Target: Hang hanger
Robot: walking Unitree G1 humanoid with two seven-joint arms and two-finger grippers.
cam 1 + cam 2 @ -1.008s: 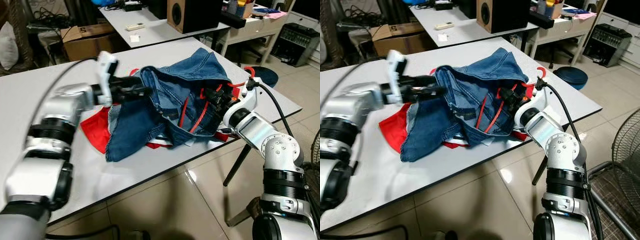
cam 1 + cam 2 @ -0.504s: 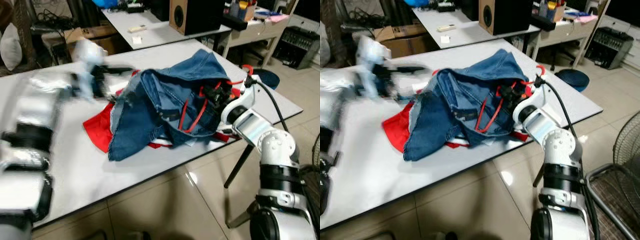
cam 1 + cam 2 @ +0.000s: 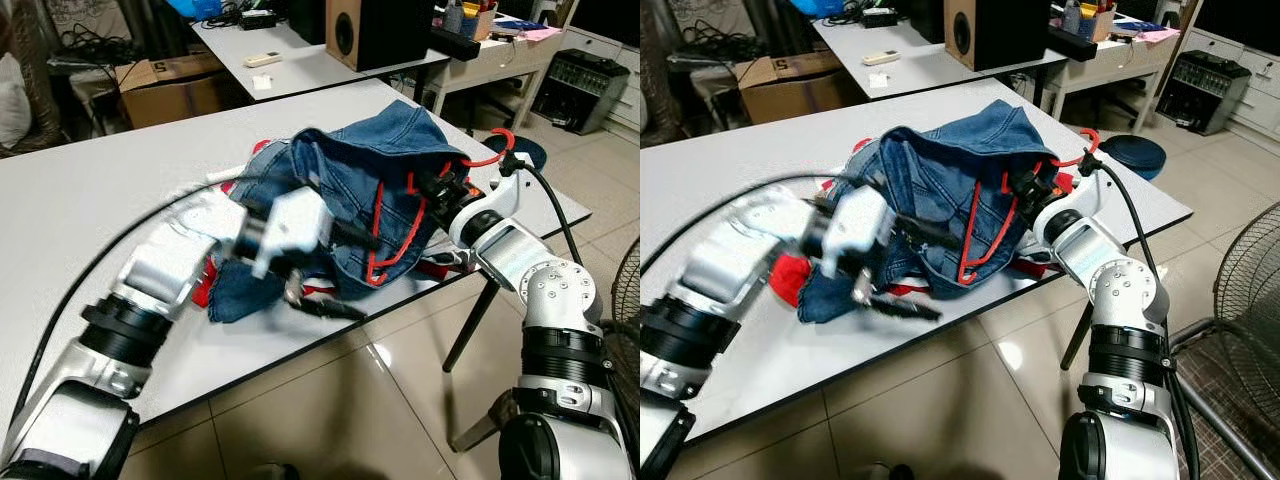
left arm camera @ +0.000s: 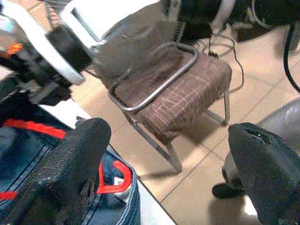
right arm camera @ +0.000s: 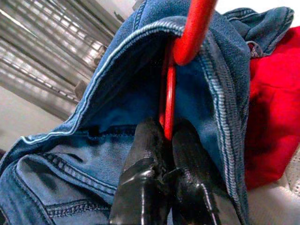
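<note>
The red hanger [image 3: 400, 235] is a thin plastic one, threaded inside the blue denim garment [image 3: 370, 170] that lies heaped on the grey table [image 3: 90, 200]. Its hook [image 3: 487, 152] pokes out of the denim toward the table's right edge, curling upward, while its red bars show through the garment's opening, sloping down toward the table's near edge.

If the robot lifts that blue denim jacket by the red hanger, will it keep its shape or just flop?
Probably flop: the denim jacket lies crumpled in soft folds on the table. The red hanger, pinched by the right gripper, looks thin and stiff, so it should hold. The thick cloth likely hangs heavy.
</note>
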